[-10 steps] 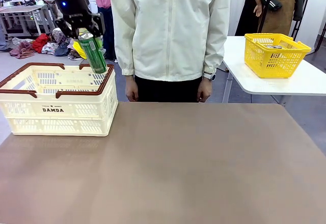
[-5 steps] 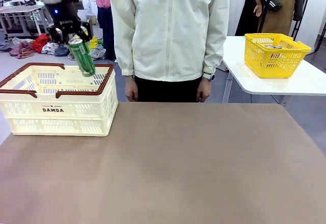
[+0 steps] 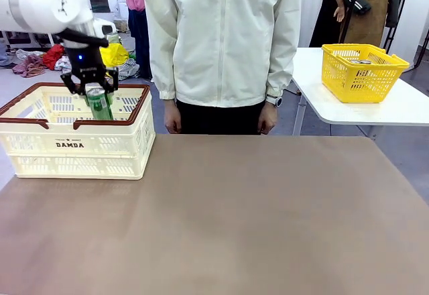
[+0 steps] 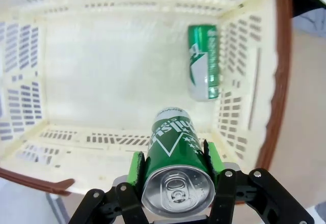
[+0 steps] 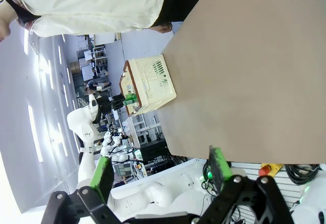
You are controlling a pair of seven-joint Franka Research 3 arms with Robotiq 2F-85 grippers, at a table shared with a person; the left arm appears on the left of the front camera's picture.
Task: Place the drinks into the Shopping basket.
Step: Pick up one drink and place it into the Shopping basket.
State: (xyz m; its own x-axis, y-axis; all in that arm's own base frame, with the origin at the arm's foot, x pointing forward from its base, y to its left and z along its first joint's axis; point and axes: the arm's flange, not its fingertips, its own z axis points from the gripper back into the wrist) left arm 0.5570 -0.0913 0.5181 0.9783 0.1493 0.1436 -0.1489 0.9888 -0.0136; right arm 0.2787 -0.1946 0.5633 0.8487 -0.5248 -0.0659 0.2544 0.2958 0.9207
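I've got the left fingers [image 4: 136, 165] clamped on a can [image 4: 175, 150] hanging upright inside the basket [image 3: 74, 154] rim, second can [image 4: 205, 61] lying by its wall, right fingers [image 5: 219, 165] wide open well off the basket: I'd lower straight, clear of that can, release low.

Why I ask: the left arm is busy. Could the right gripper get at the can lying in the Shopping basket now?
Probably not yet. The left gripper, shut on a green can, hangs into the Shopping basket near the lying can, and the open right gripper sits far off.
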